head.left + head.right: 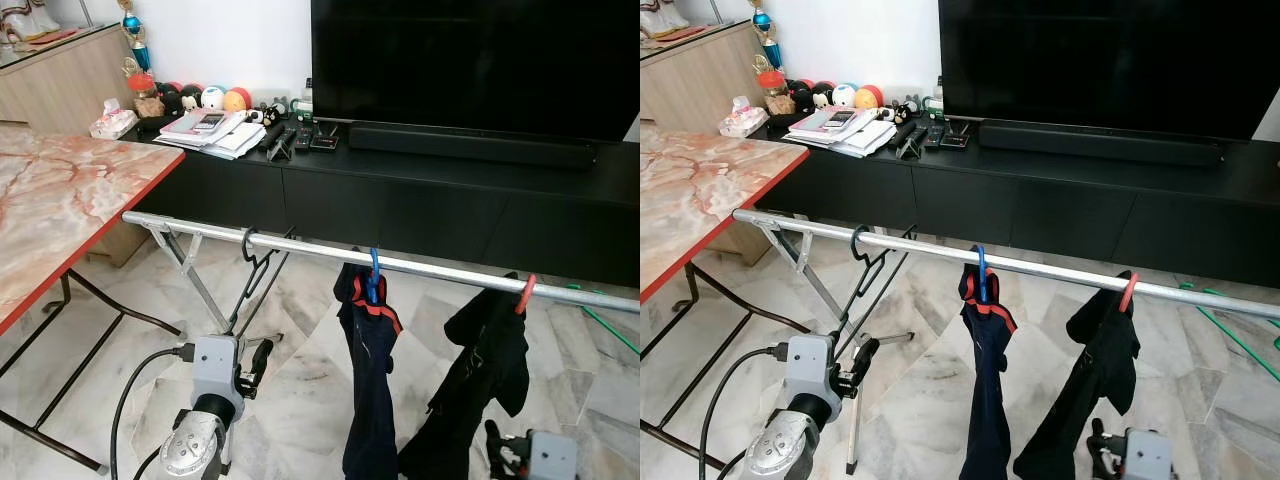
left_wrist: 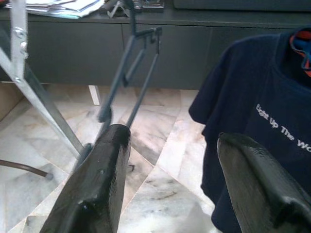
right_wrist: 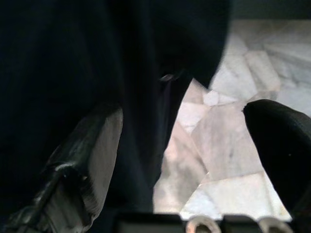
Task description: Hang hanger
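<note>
A silver rail (image 1: 440, 270) of a drying rack runs across in front of me. An empty black hanger (image 1: 256, 268) hooks over the rail near its left end. To its right a blue hanger (image 1: 373, 278) carries a navy T-shirt (image 2: 252, 121), and a red hanger (image 1: 525, 293) carries a black garment (image 1: 480, 370). My left gripper (image 1: 256, 362) is open below the black hanger and apart from it, with the hanger (image 2: 138, 63) ahead of its fingers (image 2: 97, 184). My right gripper (image 1: 498, 442) is open, low beside the black garment (image 3: 97, 58), holding nothing.
A marble-top table with a red edge (image 1: 60, 200) stands at my left on thin metal legs. The rack's folding legs (image 1: 185, 260) drop under the rail's left end. Behind is a long black TV cabinet (image 1: 420, 205) with a TV (image 1: 470, 60), papers and toys. A green hanger (image 1: 610, 330) lies on the floor at right.
</note>
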